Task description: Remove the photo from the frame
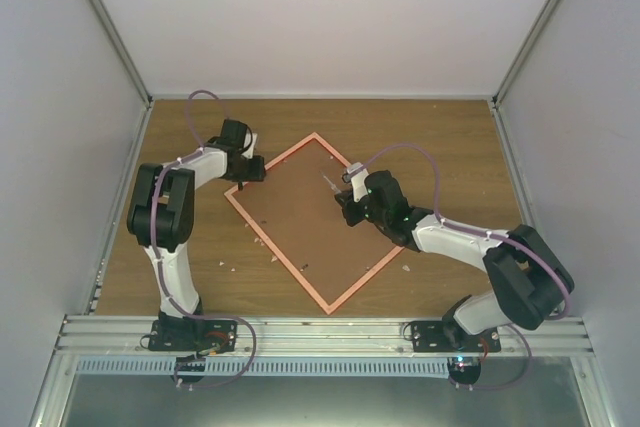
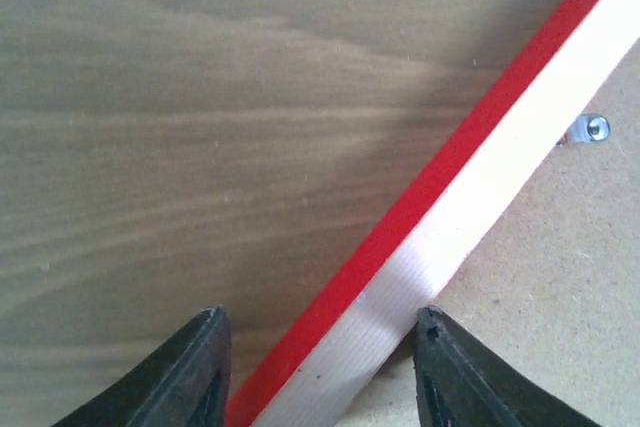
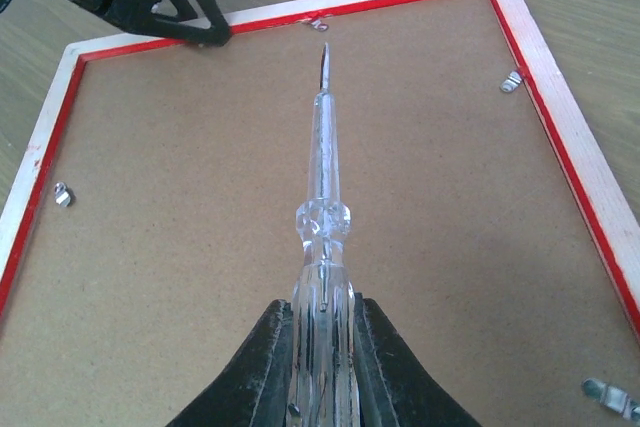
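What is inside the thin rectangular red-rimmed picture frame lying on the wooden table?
A plain brown backing board fills the red-rimmed frame, with small metal clips at its edges. Whatever lies under the board, the photo included, is covered.

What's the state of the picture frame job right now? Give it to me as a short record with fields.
frame: face down on the table, photo not visible
backing board: seated in the frame, metal tabs around the rim
right fingers: shut on a clear screwdriver, tip in the air over the board, well short of the tabs
left fingers: open, straddling the frame's rim
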You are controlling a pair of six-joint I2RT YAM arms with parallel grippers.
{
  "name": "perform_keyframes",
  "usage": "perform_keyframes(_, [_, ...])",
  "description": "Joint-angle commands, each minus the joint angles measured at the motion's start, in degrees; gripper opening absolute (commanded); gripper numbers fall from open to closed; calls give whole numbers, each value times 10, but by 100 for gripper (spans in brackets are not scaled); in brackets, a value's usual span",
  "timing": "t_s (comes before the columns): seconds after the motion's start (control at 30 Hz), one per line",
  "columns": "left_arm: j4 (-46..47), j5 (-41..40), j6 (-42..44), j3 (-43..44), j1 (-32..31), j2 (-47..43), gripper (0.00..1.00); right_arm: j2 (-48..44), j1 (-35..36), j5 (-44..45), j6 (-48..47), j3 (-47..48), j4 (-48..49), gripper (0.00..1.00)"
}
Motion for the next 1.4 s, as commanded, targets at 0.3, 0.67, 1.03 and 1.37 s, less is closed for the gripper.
perform_keyframes(0.3, [27, 37, -86, -138, 12, -78, 31, -35, -5, 17, -1, -8, -38, 1])
perform_keyframes(0.67, [82, 80, -142, -292, -23, -185, 27, -46, -2, -20, 13, 28, -116, 0])
perform_keyframes(1.03, [122, 85, -194, -399, -94, -267, 24, -2, 40, -24, 17, 81, -199, 1])
perform_keyframes(1.37, [131, 62, -241, -453, -160, -330, 25, 59, 63, -44, 18, 140, -245, 1])
